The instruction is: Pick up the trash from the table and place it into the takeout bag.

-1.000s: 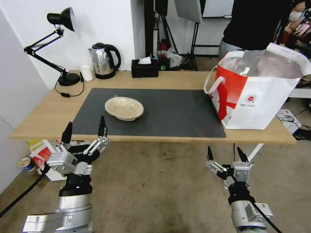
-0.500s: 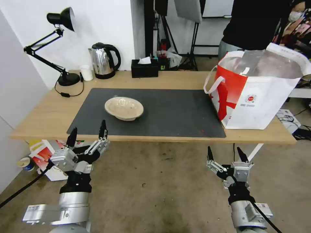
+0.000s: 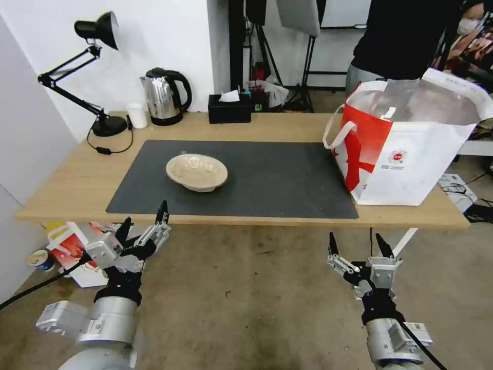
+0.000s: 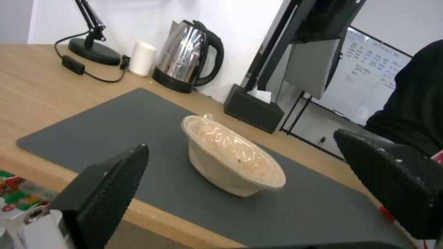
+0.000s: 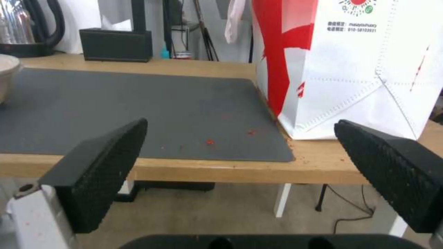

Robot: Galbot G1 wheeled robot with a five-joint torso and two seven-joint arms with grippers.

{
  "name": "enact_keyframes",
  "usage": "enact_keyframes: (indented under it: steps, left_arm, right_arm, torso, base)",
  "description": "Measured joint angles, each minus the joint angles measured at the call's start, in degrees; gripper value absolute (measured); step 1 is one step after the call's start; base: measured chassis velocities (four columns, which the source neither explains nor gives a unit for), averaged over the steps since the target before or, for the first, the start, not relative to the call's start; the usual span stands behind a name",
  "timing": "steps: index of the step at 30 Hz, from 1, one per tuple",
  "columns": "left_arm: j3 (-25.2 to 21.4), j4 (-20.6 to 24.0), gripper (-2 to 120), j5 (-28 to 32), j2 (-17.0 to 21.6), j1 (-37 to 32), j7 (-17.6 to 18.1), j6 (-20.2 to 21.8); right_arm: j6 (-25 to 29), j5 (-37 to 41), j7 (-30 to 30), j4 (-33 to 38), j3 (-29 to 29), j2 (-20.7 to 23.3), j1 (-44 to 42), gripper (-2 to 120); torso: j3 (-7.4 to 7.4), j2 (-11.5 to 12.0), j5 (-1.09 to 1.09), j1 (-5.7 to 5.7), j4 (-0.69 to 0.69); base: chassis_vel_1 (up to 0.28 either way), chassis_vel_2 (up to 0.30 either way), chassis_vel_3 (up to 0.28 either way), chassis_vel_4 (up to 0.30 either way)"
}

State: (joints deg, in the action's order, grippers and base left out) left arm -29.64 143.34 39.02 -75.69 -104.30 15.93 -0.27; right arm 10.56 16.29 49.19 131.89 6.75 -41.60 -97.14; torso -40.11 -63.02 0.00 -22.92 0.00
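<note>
Head view: left gripper [image 3: 144, 222] hovers in front of the table's near edge, above table height, fingers spread wide, empty — the beige bowl [image 3: 196, 172] sits on the mat [image 3: 267, 174]. Right gripper [image 3: 356, 244] (also wide, empty) waits above table height too, in front of the takeout bag [image 3: 411, 154].

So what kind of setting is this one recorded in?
Most likely a lab or studio dressed up as an office desk, not a real home. Behind the table stand tripod stands and a whiteboard, while a desk lamp, kettle and takeout bag sit as props.
</note>
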Motion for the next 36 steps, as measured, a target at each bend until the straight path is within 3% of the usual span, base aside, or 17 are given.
enact_keyframes:
  steps: [4,18,29,36]
  left_arm:
    - [-0.2,0.0,100,1.0,0.4,0.2,0.2,0.2]
    - [-6.2,-0.1,100,24.6,8.2,5.9,3.0,1.5]
    - [-7.1,-0.1,100,28.2,9.3,6.9,3.4,1.6]
    - [-11.6,-0.1,100,39.8,13.5,11.4,3.8,1.6]
  right_arm:
    - [0.0,0.0,0.0,0.0,0.0,0.0,0.0,100]
    - [0.0,0.0,0.0,0.0,0.0,0.0,0.0,100]
    - [0.0,0.0,0.0,0.0,0.0,0.0,0.0,100]
    - [0.0,0.0,0.0,0.0,0.0,0.0,0.0,100]
  torso:
    - [0.00,0.0,0.00,0.00,0.01]
    - [0.00,0.0,0.00,0.00,-0.01]
    - [0.00,0.0,-0.01,0.00,0.01]
    - [0.00,0.0,0.00,0.00,0.00]
  base:
    - [0.000,0.000,0.000,0.000]
    - [0.000,0.000,0.000,0.000]
    - [0.000,0.000,0.000,0.000]
    - [0.000,0.000,0.000,0.000]
